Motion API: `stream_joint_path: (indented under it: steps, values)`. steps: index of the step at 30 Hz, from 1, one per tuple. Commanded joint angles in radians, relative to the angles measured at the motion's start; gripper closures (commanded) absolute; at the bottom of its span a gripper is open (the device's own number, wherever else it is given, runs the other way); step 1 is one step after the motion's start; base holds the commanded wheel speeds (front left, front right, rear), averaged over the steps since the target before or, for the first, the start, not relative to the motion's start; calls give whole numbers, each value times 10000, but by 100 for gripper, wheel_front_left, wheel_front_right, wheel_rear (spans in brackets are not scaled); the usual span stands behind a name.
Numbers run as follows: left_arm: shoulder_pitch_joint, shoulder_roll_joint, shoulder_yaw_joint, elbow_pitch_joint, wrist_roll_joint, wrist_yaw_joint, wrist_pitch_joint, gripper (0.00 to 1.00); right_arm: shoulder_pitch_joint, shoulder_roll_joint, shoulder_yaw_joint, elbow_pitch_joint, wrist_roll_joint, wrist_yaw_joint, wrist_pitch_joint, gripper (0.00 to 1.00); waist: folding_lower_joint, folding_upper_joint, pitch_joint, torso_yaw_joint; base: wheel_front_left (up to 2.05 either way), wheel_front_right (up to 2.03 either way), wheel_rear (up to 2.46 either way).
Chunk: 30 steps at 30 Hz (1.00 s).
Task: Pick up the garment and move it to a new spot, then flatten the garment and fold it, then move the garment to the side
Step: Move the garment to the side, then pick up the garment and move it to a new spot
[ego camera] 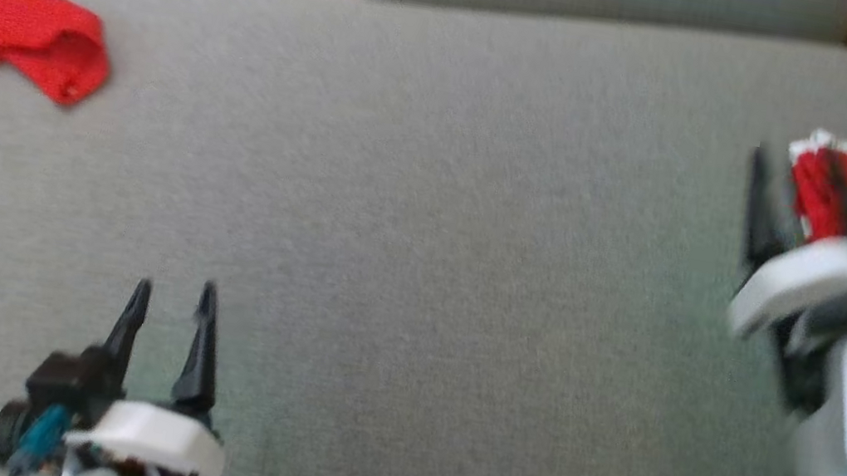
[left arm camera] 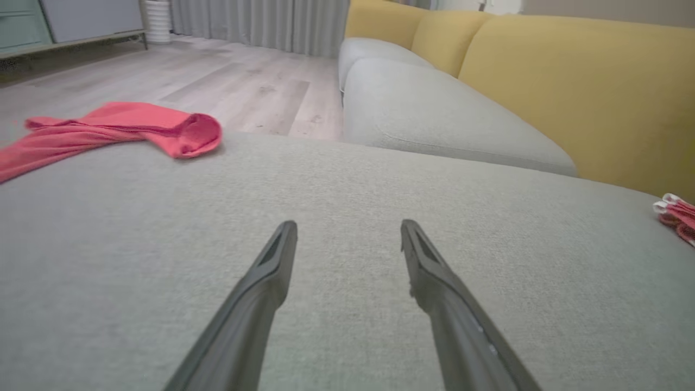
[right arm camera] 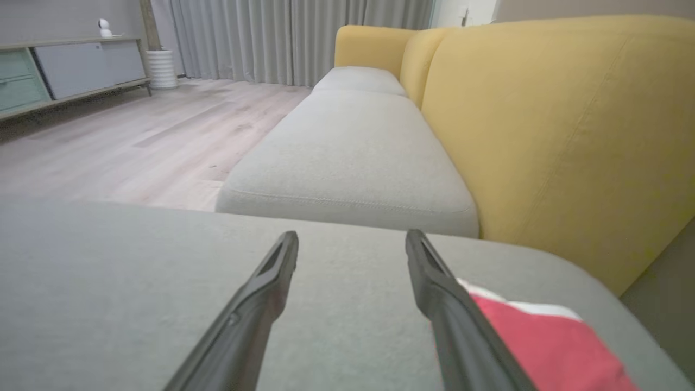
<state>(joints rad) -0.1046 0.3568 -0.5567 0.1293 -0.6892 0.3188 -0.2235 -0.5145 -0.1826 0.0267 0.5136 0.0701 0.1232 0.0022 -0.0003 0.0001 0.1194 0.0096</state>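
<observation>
Your folded garment (right arm camera: pixel 543 339) sits at the right edge of the cushion (ego camera: pixel 425 230), just beside the right gripper (right arm camera: pixel 352 239) — fingers wide, holding nothing; the left gripper (left arm camera: pixel 348 228) gapes empty too. Pull back carelessly and that finger could snag the fold — dragging it open or off the edge.

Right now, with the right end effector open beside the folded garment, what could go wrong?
The right end effector sits close beside the folded garment; a careless retreat could snag it and undo the fold. The loose red garment lies at the far left edge of the cushion and may slide off.
</observation>
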Motion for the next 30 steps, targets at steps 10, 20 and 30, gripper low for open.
stream_joint_path:
  steps: [10, 20, 30]
  values:
    - [1135, 274, 621, 58, -262, 53, -292, 0, 3605, 1275, -301, -2312, -721, 75, -706, 0, 3, -1, -1638, 684, 0, 0, 0]
    - [1680, 163, 613, 103, -283, -11, -337, 0, 5949, 1321, -11, -3760, 23, 75, -876, 0, 3, -1, -1892, 669, 0, 0, 0]
    - [1626, 158, 455, 140, -204, -42, -255, 0, 6196, 1323, 330, -3467, 338, 75, -1030, 0, 3, -1, -2003, 756, 0, 0, 0]
